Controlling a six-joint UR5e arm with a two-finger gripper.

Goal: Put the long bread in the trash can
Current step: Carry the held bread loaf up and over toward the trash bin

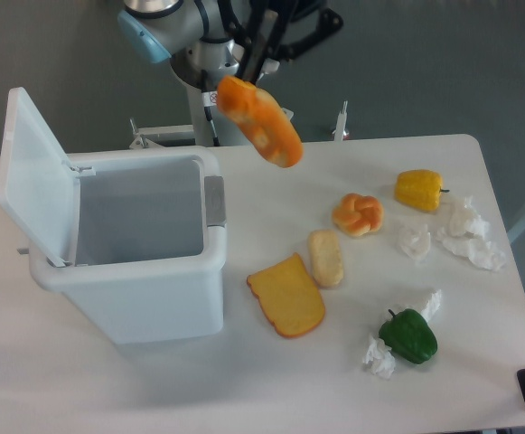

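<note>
Camera view showed our gripper [248, 74] clamped on the long bread [262, 120] (one end only), lifted beside the open trash can [126, 280]; the drop remained.

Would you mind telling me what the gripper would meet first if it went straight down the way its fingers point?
Probably the white table just right of the white-grey plastic trash can, though depth is unclear; the gripper holds the long orange bread.
</note>
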